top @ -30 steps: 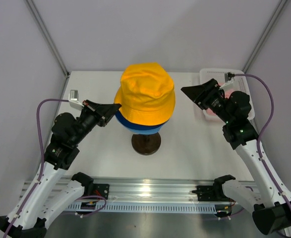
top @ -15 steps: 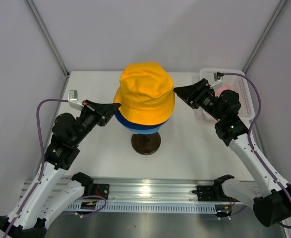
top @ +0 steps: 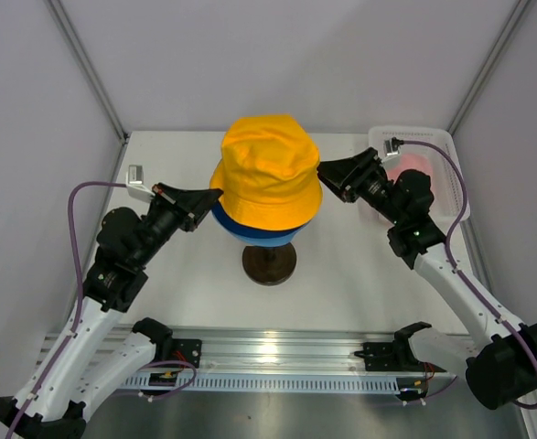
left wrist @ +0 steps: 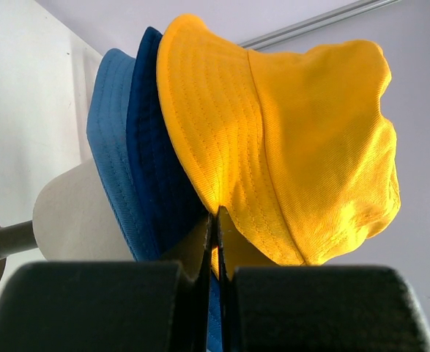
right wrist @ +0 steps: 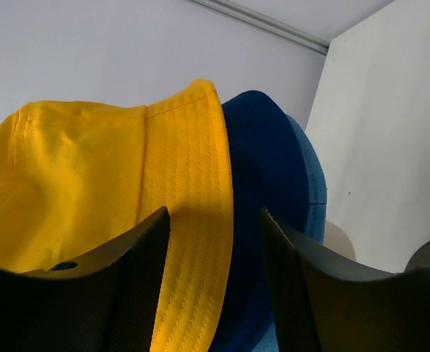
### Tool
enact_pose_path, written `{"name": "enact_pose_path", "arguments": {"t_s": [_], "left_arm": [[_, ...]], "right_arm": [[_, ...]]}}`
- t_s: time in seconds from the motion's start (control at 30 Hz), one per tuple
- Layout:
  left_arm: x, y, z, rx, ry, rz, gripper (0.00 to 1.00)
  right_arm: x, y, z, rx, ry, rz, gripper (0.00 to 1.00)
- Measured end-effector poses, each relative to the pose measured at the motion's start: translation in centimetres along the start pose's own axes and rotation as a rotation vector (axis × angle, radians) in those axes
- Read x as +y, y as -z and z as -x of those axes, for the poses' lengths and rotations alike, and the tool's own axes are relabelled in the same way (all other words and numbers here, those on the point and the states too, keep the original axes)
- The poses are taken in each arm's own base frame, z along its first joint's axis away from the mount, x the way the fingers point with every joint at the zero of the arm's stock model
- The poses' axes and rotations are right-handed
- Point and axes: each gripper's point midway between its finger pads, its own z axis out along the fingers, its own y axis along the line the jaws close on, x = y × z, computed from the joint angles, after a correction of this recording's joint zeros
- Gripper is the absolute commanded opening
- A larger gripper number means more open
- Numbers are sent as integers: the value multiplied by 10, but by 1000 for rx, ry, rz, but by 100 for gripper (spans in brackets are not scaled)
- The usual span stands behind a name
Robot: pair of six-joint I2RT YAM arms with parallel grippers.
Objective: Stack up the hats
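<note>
The yellow-orange hat [top: 270,174] tops a stack over the navy hat [top: 224,218] and the light blue hat [top: 266,238] on the cream mannequin head. My left gripper [top: 215,194] is shut on the yellow hat's left brim [left wrist: 200,169], the fingertips pinching its edge [left wrist: 218,220]. At the hat's right side my right gripper [top: 323,172] is open. Its fingers [right wrist: 145,253] straddle the yellow brim [right wrist: 193,220] without pinching it; the navy hat [right wrist: 262,183] and light blue hat [right wrist: 313,191] lie just behind. A pink hat [top: 413,165] lies in the basket.
The mannequin head [left wrist: 75,220] stands on a dark round base [top: 270,263] mid-table. A white mesh basket [top: 433,137] sits at the back right corner, behind my right arm. Tent walls and poles close in the table's back and sides.
My right gripper has swung left from the basket to the yellow hat's right brim, its jaws narrowing. The left gripper and the hat stack have stayed put.
</note>
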Motion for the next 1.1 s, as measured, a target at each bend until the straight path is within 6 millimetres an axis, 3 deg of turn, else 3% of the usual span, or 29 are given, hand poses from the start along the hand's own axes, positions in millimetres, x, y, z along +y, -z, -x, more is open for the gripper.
{"name": "enact_pose_path", "arguments": {"t_s": [0.17, 0.27, 0.37, 0.47, 0.5, 0.57, 0.97, 1.1], "left_arm": [[0, -2, 1, -2, 0, 0, 1], [0, -2, 1, -5, -1, 0, 1], [0, -3, 1, -6, -7, 0, 1], [1, -3, 2, -9, -9, 1, 1], [1, -3, 2, -10, -9, 1, 1], [1, -3, 2, -12, -11, 3, 1], [7, -2, 10, -45, -69, 57, 1], [11, 1, 16, -73, -106, 94, 1]], "right_arm": [[3, 0, -4, 1, -90, 32, 54], [2, 1, -5, 1, -143, 37, 45], [2, 2, -7, 1, -187, 42, 34], [2, 4, -8, 3, -218, 45, 18], [2, 4, -9, 3, -226, 43, 7], [-1, 5, -9, 2, -242, 37, 0], [-5, 18, -8, -50, -192, 26, 0], [-24, 23, -15, -50, -177, -12, 0]]}}
